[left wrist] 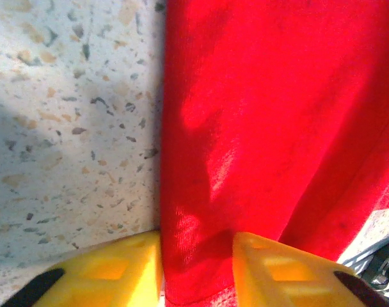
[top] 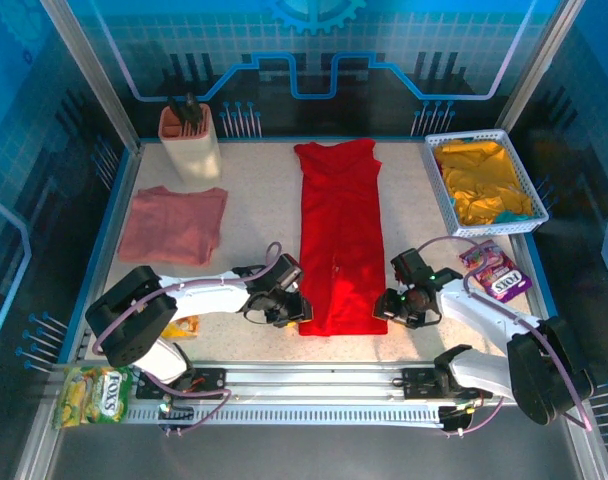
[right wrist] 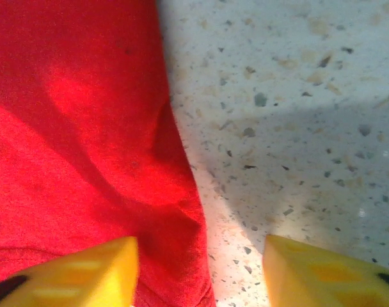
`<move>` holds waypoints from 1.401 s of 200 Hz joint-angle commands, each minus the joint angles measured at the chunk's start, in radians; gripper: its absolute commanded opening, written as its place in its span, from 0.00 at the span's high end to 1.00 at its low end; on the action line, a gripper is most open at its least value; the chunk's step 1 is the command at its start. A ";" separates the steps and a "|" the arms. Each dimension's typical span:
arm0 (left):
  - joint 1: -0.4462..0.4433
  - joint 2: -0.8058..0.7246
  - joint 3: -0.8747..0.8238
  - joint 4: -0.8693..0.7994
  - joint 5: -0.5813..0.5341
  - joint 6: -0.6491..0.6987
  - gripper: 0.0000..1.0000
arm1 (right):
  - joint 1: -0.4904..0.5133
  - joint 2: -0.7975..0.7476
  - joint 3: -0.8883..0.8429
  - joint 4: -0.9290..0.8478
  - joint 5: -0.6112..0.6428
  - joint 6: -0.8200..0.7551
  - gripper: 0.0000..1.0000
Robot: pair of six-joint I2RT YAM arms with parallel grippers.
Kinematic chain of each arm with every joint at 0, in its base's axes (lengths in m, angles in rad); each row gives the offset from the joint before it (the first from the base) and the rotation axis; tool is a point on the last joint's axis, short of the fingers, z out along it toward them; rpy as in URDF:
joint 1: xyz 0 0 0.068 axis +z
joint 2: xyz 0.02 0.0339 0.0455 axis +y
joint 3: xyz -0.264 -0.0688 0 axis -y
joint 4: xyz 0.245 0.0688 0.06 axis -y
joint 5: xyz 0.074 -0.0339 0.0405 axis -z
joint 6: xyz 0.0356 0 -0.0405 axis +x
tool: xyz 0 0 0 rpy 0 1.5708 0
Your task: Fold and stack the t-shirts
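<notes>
A bright red t-shirt [top: 336,230] lies in the middle of the table, folded into a long narrow strip. A dusty-pink t-shirt [top: 174,225] lies folded at the left. My left gripper [top: 292,308] is down at the red strip's near left corner. In the left wrist view its yellow jaws [left wrist: 198,246] stand narrowly apart with red cloth [left wrist: 277,115] filling the gap. My right gripper [top: 389,305] is at the near right corner. There its jaws [right wrist: 201,249] are wider: the cloth's edge [right wrist: 73,128] runs between them, and the right finger stands over bare table.
A white basket [top: 474,137] holding yellow cloth sits at the back right. A beige holder [top: 189,140] with dark tools stands at the back left. Candy bags lie at the right [top: 496,272] and the near left [top: 96,393]. A small yellow packet [top: 184,326] lies under the left arm.
</notes>
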 commanded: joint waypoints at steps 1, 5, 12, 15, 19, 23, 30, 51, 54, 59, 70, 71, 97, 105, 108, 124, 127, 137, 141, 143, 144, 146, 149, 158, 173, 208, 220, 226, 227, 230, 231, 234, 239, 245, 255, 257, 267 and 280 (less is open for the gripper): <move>-0.030 0.022 0.025 0.015 0.021 -0.015 0.68 | 0.046 -0.017 -0.015 0.018 -0.051 0.059 0.54; -0.032 0.020 0.026 0.010 0.017 -0.012 0.68 | 0.055 -0.025 -0.018 0.016 -0.053 0.066 0.55; -0.032 0.018 0.031 0.001 0.012 -0.006 0.69 | 0.070 -0.040 -0.028 0.013 -0.052 0.081 0.57; -0.034 0.018 0.032 -0.003 0.007 -0.004 0.69 | 0.076 -0.046 -0.031 0.014 -0.053 0.089 0.57; -0.033 0.018 0.036 -0.010 0.002 -0.001 0.69 | 0.081 -0.054 -0.037 0.016 -0.055 0.096 0.57; -0.033 0.018 0.038 -0.014 -0.001 0.001 0.70 | 0.086 -0.062 -0.042 0.018 -0.056 0.103 0.58; -0.033 0.018 0.040 -0.018 -0.005 0.005 0.73 | 0.090 -0.074 -0.050 0.022 -0.063 0.113 0.60; -0.036 0.020 0.043 -0.020 -0.007 0.008 0.80 | 0.093 -0.104 -0.076 0.033 -0.067 0.132 0.75; -0.036 0.021 0.042 -0.020 -0.006 0.008 0.80 | 0.094 -0.107 -0.080 0.034 -0.068 0.133 0.77; -0.037 0.023 0.042 -0.020 -0.006 0.009 0.84 | 0.094 -0.113 -0.085 0.036 -0.068 0.134 0.82; -0.043 0.023 0.042 -0.025 -0.009 0.007 0.91 | 0.094 -0.125 -0.095 0.031 -0.065 0.137 0.89; -0.043 0.022 0.042 -0.026 -0.010 0.007 0.92 | 0.094 -0.126 -0.095 0.031 -0.065 0.138 0.90; -0.070 0.009 0.034 -0.069 -0.025 0.012 1.00 | 0.097 -0.181 -0.103 -0.018 -0.053 0.150 1.00; -0.082 -0.004 0.026 -0.087 -0.041 0.006 1.00 | 0.099 -0.206 -0.106 -0.044 -0.043 0.159 1.00; -0.088 -0.012 0.022 -0.093 -0.045 0.004 1.00 | 0.100 -0.219 -0.107 -0.056 -0.040 0.163 1.00; -0.112 -0.053 -0.007 -0.109 -0.060 -0.026 1.00 | 0.111 -0.286 -0.111 -0.128 -0.026 0.187 1.00; -0.117 -0.063 -0.015 -0.113 -0.062 -0.034 1.00 | 0.113 -0.299 -0.112 -0.142 -0.024 0.193 1.00; -0.138 -0.097 -0.030 -0.129 -0.077 -0.058 1.00 | 0.126 -0.344 -0.110 -0.196 -0.017 0.212 1.00; -0.147 -0.112 -0.036 -0.135 -0.083 -0.069 1.00 | 0.132 -0.364 -0.109 -0.218 -0.012 0.220 1.00; -0.151 -0.119 -0.038 -0.139 -0.085 -0.073 1.00 | 0.135 -0.374 -0.108 -0.228 -0.010 0.226 1.00; -0.153 -0.123 -0.040 -0.142 -0.086 -0.075 1.00 | 0.136 -0.379 -0.108 -0.232 -0.009 0.227 1.00; -0.158 -0.130 -0.041 -0.145 -0.088 -0.079 1.00 | 0.139 -0.389 -0.107 -0.245 -0.007 0.230 1.00; -0.165 -0.140 -0.044 -0.151 -0.091 -0.087 1.00 | 0.144 -0.405 -0.105 -0.261 -0.006 0.236 1.00; -0.186 -0.168 -0.049 -0.170 -0.094 -0.109 1.00 | 0.153 -0.452 -0.099 -0.305 -0.004 0.254 1.00; -0.213 -0.207 -0.032 -0.209 -0.102 -0.133 1.00 | 0.162 -0.519 -0.076 -0.367 -0.004 0.275 1.00; -0.219 -0.241 0.071 -0.291 -0.128 -0.135 1.00 | 0.156 -0.543 0.027 -0.413 0.001 0.287 1.00; -0.204 -0.240 0.113 -0.304 -0.128 -0.122 1.00 | 0.147 -0.500 0.072 -0.391 -0.005 0.271 1.00; -0.190 -0.236 0.132 -0.313 -0.121 -0.110 1.00 | 0.142 -0.473 0.097 -0.377 -0.004 0.264 1.00; -0.187 -0.235 0.136 -0.314 -0.120 -0.106 1.00 | 0.142 -0.468 0.103 -0.375 -0.003 0.262 1.00; -0.177 -0.234 0.146 -0.319 -0.114 -0.098 1.00 | 0.138 -0.454 0.118 -0.373 -0.001 0.259 1.00; -0.174 -0.234 0.152 -0.321 -0.113 -0.094 1.00 | 0.138 -0.450 0.123 -0.372 0.000 0.258 1.00; -0.162 -0.232 0.164 -0.329 -0.107 -0.083 1.00 | 0.134 -0.436 0.138 -0.368 0.002 0.255 1.00; -0.142 -0.229 0.188 -0.346 -0.102 -0.068 1.00 | 0.129 -0.411 0.163 -0.364 0.008 0.249 1.00; -0.119 -0.226 0.217 -0.372 -0.106 -0.046 1.00 | 0.124 -0.386 0.192 -0.353 0.018 0.244 1.00; -0.078 -0.223 0.260 -0.409 -0.114 -0.005 1.00 | 0.110 -0.346 0.239 -0.324 0.032 0.227 1.00; -0.070 -0.221 0.267 -0.413 -0.114 0.002 1.00 | 0.105 -0.340 0.246 -0.318 0.032 0.223 1.00; -0.024 -0.216 0.298 -0.426 -0.109 0.036 1.00 | 0.074 -0.294 0.289 -0.289 0.028 0.196 1.00; 0.034 -0.202 0.335 -0.423 -0.098 0.074 1.00 | 0.021 -0.229 0.344 -0.261 0.013 0.150 1.00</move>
